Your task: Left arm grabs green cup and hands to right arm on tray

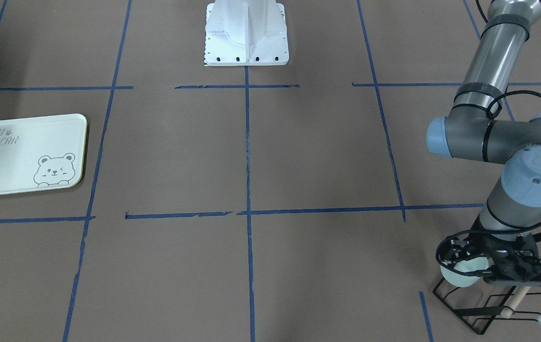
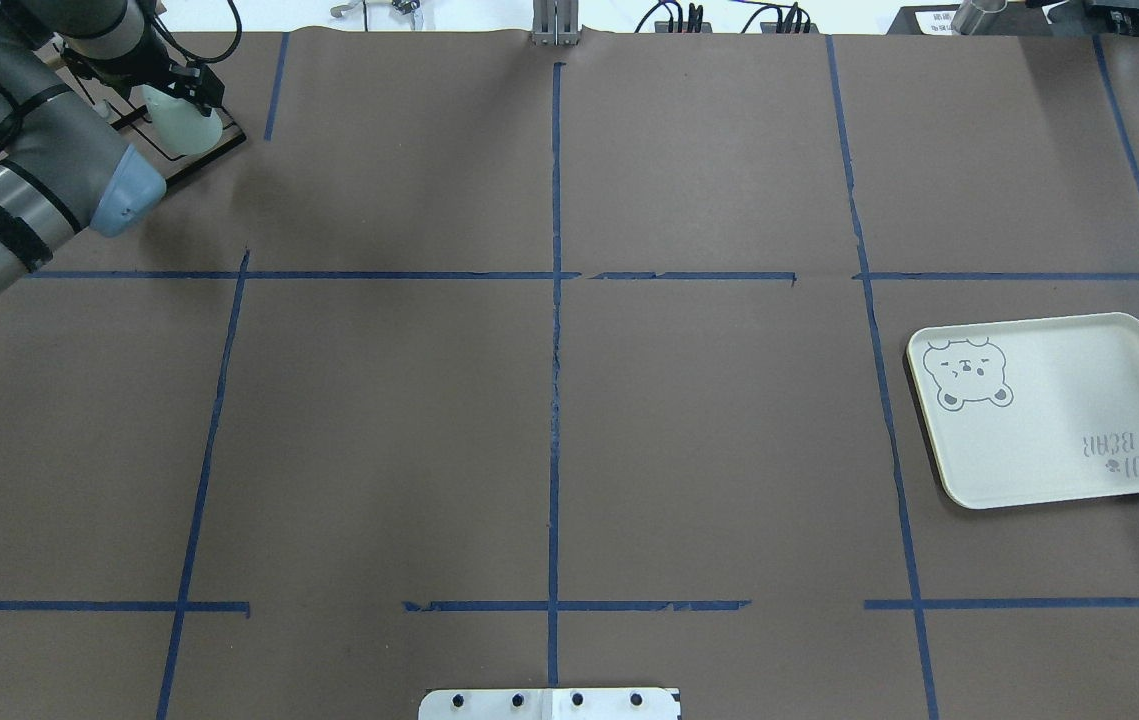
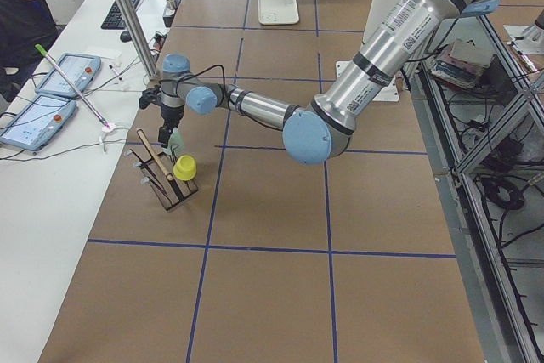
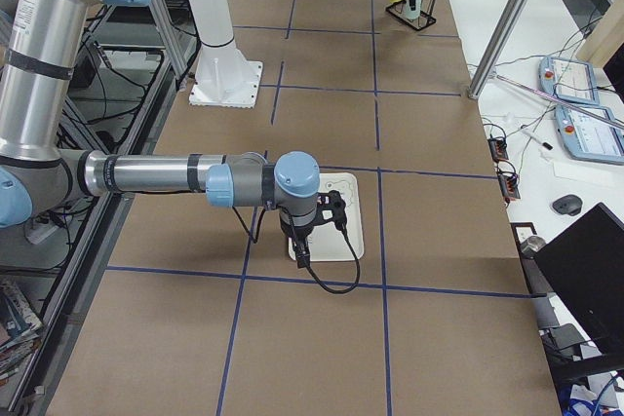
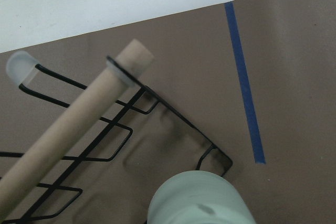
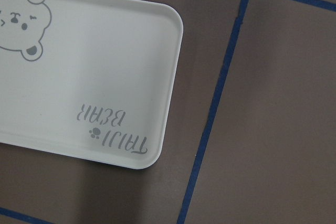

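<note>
The pale green cup sits tilted on a black wire rack at the table's far left corner, its flat base towards the left wrist camera. My left gripper is down over the cup with its black fingers on either side. I cannot tell whether they press on it. The cream tray with the bear drawing lies empty on the right side. My right gripper hangs over the tray's near edge; it shows only in the exterior right view, so I cannot tell its state.
A wooden dowel runs along the top of the rack. A yellow cup sits on the rack beside the green one. The robot's white base stands at the middle of the table's near edge. Blue tape lines cross the brown table cover.
</note>
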`<state>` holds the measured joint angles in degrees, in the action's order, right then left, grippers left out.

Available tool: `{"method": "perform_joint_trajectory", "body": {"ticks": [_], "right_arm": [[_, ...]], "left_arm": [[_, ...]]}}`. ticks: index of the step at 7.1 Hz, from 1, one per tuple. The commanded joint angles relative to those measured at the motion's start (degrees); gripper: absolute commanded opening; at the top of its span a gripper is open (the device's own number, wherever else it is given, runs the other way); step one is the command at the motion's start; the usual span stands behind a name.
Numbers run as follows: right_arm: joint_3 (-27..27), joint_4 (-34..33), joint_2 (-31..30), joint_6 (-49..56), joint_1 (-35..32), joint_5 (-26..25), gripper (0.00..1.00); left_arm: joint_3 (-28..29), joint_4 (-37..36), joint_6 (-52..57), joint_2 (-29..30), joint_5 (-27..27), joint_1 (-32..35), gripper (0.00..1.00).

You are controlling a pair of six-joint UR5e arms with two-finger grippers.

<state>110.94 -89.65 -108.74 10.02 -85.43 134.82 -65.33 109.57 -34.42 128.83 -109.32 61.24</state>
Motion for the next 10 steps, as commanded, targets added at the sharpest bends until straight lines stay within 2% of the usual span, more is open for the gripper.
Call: {"method": "perform_joint_trajectory", "body": {"ticks": [1,5,6,7,8,9,10], "right_arm": [[0.0,0.0,0.0,0.0,0.0,0.0,1.00],[0.0,0.0,0.0,0.0,0.0,-0.1,1.00],[0.0,0.0,0.0,0.0,0.0,-0.1,1.00],[0.0,0.0,0.0,0.0,0.0,-0.1,1.00],[0.0,0.0,0.0,0.0,0.0,-0.1,1.00],[0.0,0.0,0.0,0.0,0.0,-0.1,1.00],[0.0,0.0,0.0,0.0,0.0,0.0,1.00]], "left_arm": [[0.0,0.0,-0.1,0.3,0.1,0.0,1.00],[-0.1,0.1,-0.2,0.4,-0.1,0.0,0.99],[-0.3,-0.1,-0.3,0.4,-0.2,0.0,0.58],[-0.6,-0.3,-0.2,0.4,-0.3,0.1,0.26],[-2.8,-1.2,-0.2,0.3,-0.8,0.5,0.19],[-6.4,-4.2,-0.2,-0.1,-4.9,3.1,0.13],[-13.5,-10.5,-0.1,-1.2,-7.7,5.8,0.13]]}}
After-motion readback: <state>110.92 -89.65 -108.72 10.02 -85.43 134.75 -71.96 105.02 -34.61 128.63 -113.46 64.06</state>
